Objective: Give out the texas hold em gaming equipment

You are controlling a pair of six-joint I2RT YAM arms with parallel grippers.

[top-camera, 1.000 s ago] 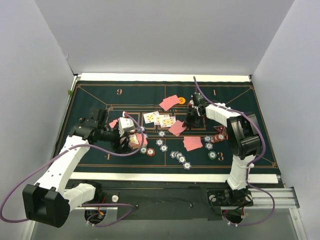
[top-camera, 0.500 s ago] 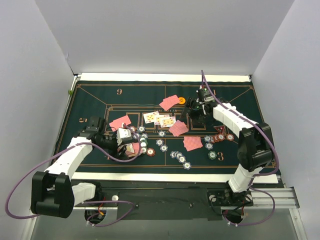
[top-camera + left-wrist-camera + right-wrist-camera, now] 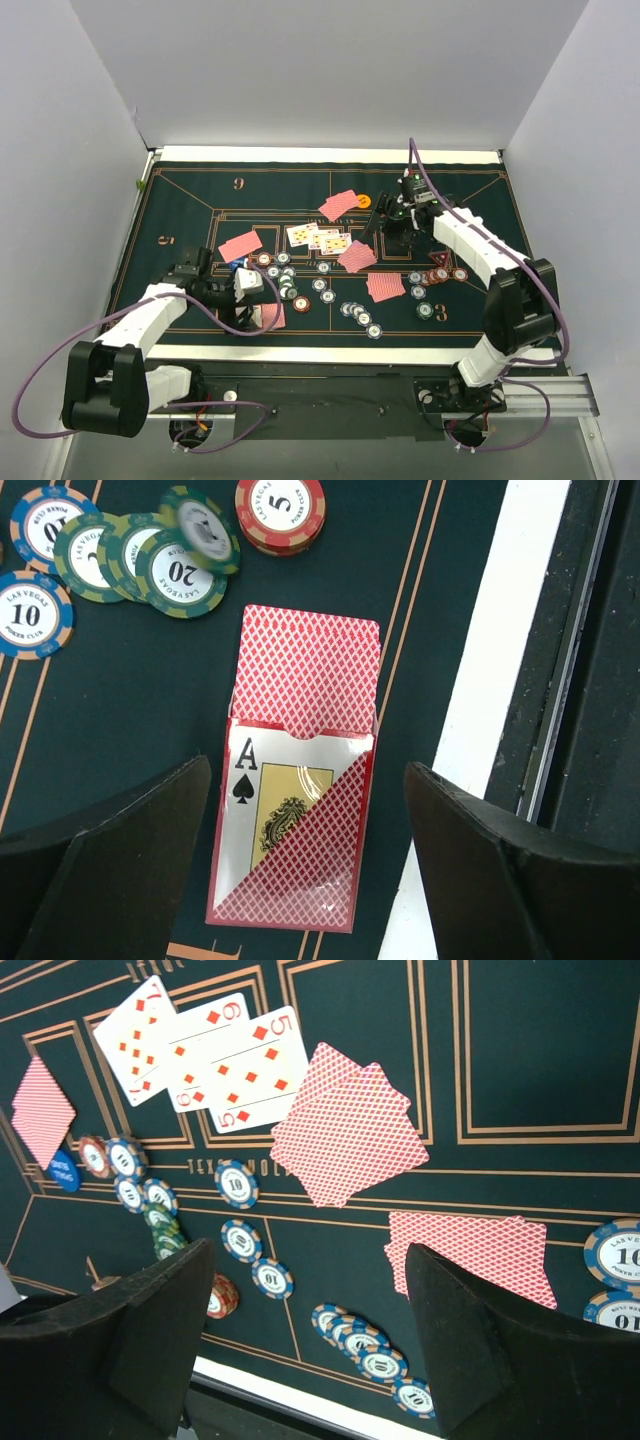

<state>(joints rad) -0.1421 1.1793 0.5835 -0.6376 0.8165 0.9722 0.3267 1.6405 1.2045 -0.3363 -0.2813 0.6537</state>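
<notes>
A red card box (image 3: 300, 810) with an ace of spades on its face lies flat on the felt near the front edge; it also shows in the top view (image 3: 270, 316). My left gripper (image 3: 306, 770) is open, with one finger on each side of the box and neither touching it. Green chips (image 3: 180, 570), a red chip (image 3: 280, 510) and a blue chip (image 3: 35, 610) lie just beyond the box. My right gripper (image 3: 310, 1260) is open and empty, above the mat at the back right (image 3: 395, 222). Below it lie three face-up cards (image 3: 205, 1060), red-backed cards (image 3: 350, 1130) and a row of blue chips (image 3: 375, 1345).
An orange disc (image 3: 364, 200) and a red triangular marker (image 3: 438, 259) lie on the green mat (image 3: 180, 200). More red-backed cards lie at the left (image 3: 240, 245) and the back (image 3: 338, 205). The mat's white border (image 3: 480, 680) and a black rail run along the front edge.
My left gripper has drawn back toward the near edge with the card box, which now lies on the mat between open fingers. My right gripper has moved back and to the right.
</notes>
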